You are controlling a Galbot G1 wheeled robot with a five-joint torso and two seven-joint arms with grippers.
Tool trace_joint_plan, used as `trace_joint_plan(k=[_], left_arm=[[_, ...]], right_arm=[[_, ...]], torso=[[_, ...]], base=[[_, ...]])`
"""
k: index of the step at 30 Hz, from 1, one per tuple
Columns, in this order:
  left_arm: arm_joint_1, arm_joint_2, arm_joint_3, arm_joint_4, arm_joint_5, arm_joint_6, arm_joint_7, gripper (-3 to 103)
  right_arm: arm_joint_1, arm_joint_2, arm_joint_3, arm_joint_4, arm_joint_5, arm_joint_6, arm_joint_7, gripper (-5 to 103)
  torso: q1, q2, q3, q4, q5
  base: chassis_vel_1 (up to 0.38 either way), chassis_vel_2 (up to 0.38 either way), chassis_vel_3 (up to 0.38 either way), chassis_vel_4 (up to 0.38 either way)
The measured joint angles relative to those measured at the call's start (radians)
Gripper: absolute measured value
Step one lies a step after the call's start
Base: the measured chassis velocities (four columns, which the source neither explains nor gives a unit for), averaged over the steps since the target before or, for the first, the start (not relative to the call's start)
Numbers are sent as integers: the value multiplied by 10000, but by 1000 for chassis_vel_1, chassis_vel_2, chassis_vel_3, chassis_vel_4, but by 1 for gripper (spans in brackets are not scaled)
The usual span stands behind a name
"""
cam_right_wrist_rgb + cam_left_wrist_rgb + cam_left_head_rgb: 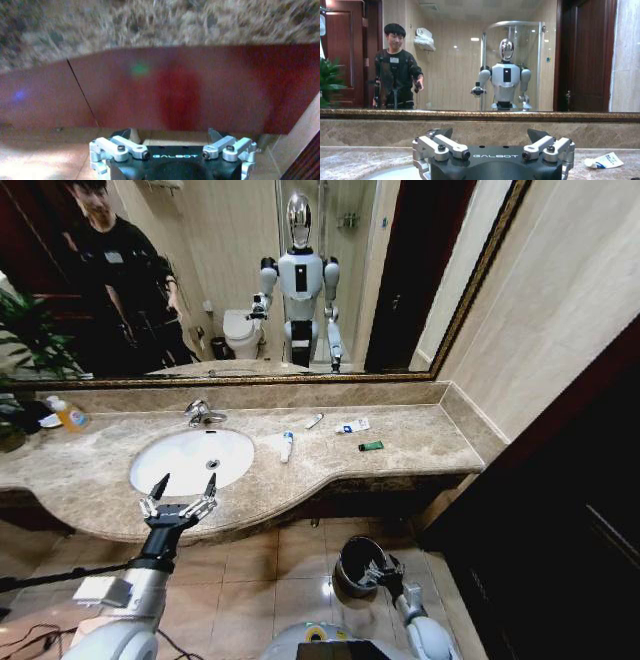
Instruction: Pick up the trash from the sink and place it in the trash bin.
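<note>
Beige marble forms the desk (420,445) before us, with a large gold-framed mirror (230,280) on the wall behind it. Set into the marble is the sink (190,460), a white oval basin with a chrome faucet (200,413) at its back edge. On the tiled floor below the desk stands the trash bin (358,565), a round black bucket with a shiny rim.

Our left gripper (180,492) hovers over the front edge of the sink, fingers spread wide and holding nothing (the left wrist view shows the same wide spread (490,137) facing the mirror). Our right gripper (372,577) hangs low, at the rim of the trash bin; the right wrist view shows its fingers (216,135) apart and empty, facing the dark red cabinet front (200,90) under the desk.

The trash lies on the marble to the right of the sink rather than in the basin: a white tube with a blue cap (287,446) just beside the basin's rim, a small white tube (314,421) farther back, a white-blue packet (353,426) near it, and a small green piece (371,445) closer to the front. An orange-yellow soap bottle (70,417) stands well apart, left of the sink.
</note>
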State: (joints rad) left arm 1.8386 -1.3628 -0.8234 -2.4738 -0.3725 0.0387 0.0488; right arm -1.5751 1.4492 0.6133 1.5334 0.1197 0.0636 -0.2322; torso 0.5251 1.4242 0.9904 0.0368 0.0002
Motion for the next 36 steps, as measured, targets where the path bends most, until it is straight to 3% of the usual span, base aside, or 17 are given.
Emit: trace_joint_plan(k=[1,4,11,14,15,18,20,23,31,36], left_arm=[[0,0,0,0,0,0,0,100],[0,0,1,0,0,0,1,100],[0,0,0,0,0,0,0,100],[0,0,0,0,0,0,0,100],[0,0,0,0,0,0,0,100],[0,0,0,-1,0,0,1,100],[0,0,0,0,0,0,1,100],[0,0,1,0,0,0,1,100],[0,0,1,0,0,0,1,100],[0,0,0,-1,1,0,1,100]], right_arm=[[0,0,0,0,0,0,0,100],[-1107,-495,31,1755,1174,-218,-111,100],[-1920,-749,208,4305,1777,-425,-151,100],[-1572,-777,301,6330,1609,-1575,-185,100],[-1572,-777,301,6330,1609,-1575,-185,100],[-447,-1145,276,7018,1545,-2913,-491,100],[-58,-1304,268,7032,1540,-3204,-690,100],[1331,-2050,212,6489,1598,-3859,-1704,100],[3300,-3600,-260,4772,1949,-3909,-2700,100],[4405,-4344,-537,3694,2581,-3905,-2850,100]], torso=[[0,0,0,0,0],[-1,0,0,-1,-1],[-1,0,0,-1,-2],[-1,1,0,-1,-2],[-1,1,0,-1,-2],[-1,0,0,0,-1],[-1,0,0,0,-2],[1,-1,1,0,1],[1,-3,2,0,1],[1,-3,2,0,-1]], base=[[0,0,0,0],[0,0,0,0],[0,0,0,0],[0,0,0,0],[0,0,0,0],[0,0,0,0],[0,0,0,0],[0,0,0,0],[0,0,0,0],[0,0,0,0]])
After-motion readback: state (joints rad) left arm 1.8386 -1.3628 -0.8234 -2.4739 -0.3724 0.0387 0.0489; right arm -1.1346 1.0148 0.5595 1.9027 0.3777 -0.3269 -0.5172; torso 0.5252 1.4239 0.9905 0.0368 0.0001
